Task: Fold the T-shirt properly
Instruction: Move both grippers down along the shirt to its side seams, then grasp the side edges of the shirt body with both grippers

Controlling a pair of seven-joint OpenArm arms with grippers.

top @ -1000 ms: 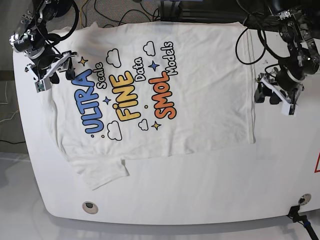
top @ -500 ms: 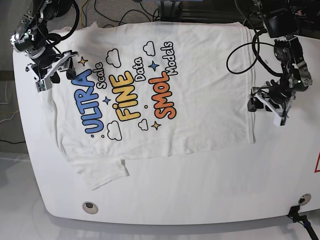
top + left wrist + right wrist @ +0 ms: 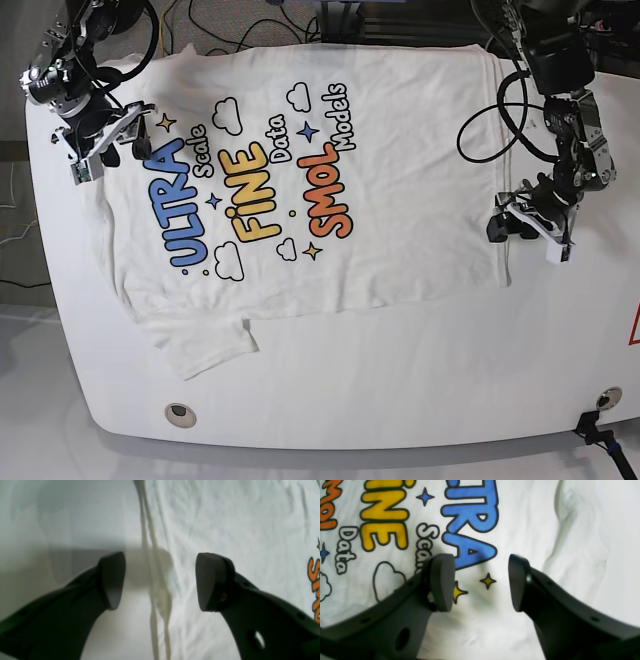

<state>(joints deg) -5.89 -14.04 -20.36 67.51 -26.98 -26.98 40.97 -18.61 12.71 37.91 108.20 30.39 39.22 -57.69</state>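
lying flat and print-up across the white rounded table (image 3: 420,380): the large white short-sleeved cloth t-shirt (image 3: 400,200) with its blue, yellow and orange lettering, one sleeve trailing toward the near edge. judged to be the opening step, the reach for first grasp points, with no fold made yet. on the base view's right, the left gripper (image 3: 525,228), black fingers spread wide and holding nothing, straddling the shirt's hemmed edge (image 3: 155,585), one pad over bare table and the other over cloth. on the base view's left, the right gripper (image 3: 103,150), also parted and empty, poised over the fabric near the blue letters and small yellow stars (image 3: 488,581). next move probably calls for lowering the left fingers around that hem and pinching through both layers without dragging the cloth sideways. compared with a second ago: left gripper shifted down and inward from clear table onto the hem, jaws opened wider; right gripper unmoved; shirt undisturbed.
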